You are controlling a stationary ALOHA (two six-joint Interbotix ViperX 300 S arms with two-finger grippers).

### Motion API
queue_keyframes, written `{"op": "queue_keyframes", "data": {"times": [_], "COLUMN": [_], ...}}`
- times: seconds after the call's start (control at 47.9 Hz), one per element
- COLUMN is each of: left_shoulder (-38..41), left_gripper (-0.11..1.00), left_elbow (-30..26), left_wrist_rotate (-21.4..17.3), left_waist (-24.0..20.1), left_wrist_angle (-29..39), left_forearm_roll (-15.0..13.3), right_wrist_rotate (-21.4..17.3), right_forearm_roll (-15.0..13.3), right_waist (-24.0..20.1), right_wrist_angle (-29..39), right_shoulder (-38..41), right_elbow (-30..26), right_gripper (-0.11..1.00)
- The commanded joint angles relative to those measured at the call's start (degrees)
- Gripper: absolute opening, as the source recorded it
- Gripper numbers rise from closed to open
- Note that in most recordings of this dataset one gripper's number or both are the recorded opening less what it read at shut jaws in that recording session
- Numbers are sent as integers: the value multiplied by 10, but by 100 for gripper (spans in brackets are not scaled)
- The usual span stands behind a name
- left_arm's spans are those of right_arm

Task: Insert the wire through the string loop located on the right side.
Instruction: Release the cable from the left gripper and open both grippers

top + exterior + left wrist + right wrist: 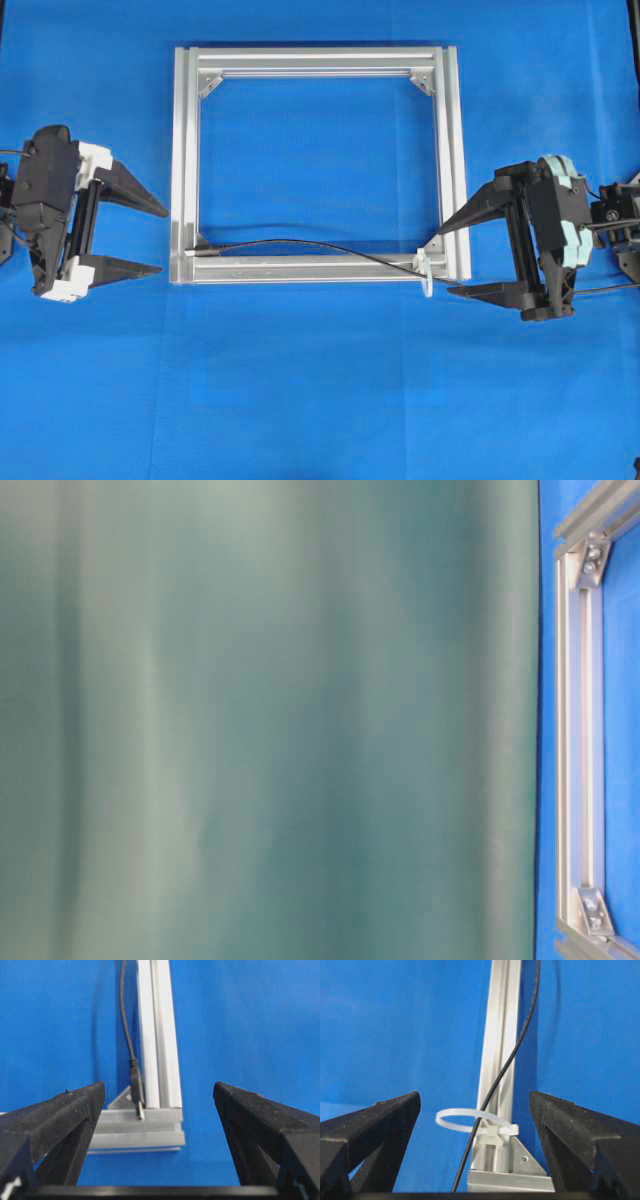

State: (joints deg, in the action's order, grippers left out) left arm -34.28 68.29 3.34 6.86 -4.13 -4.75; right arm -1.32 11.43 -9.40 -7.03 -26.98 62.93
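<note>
At 9 o'clock in the overhead view, left gripper sits spread wide, holding nothing, just outside the frame. Wire lies along the frame's bottom bar, plug at the 7 o'clock corner, its silvery tip resting on the metal. Risk: the plug is small and sits flush against the bar, so the fingers may scrape aluminium or nudge it into the groove. Wire is thin, black, limp; it may bend if pushed. String loop stands at the 5 o'clock corner, white, translucent, thin; the wire seems to pass through or beside it, cannot tell which. Right gripper is spread, empty, close to the loop; a bump could flatten it. Frame is grooved silver bar; blue cloth underneath.
</note>
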Motion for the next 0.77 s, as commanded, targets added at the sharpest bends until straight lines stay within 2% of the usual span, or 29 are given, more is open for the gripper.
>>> {"op": "queue_keyframes", "data": {"times": [0.0, 0.752], "left_shoulder": [-6, -6], "left_gripper": [86, 86], "left_elbow": [-5, -4], "left_wrist_rotate": [-1, 0], "left_waist": [-4, -4], "left_wrist_angle": [-2, 8], "left_forearm_roll": [2, 2], "right_wrist_rotate": [-1, -1], "right_forearm_roll": [0, 0], "right_waist": [2, 2], "right_wrist_angle": [0, 1], "right_shoulder": [-5, -4], "right_elbow": [-12, -13], "right_gripper": [95, 95]}}
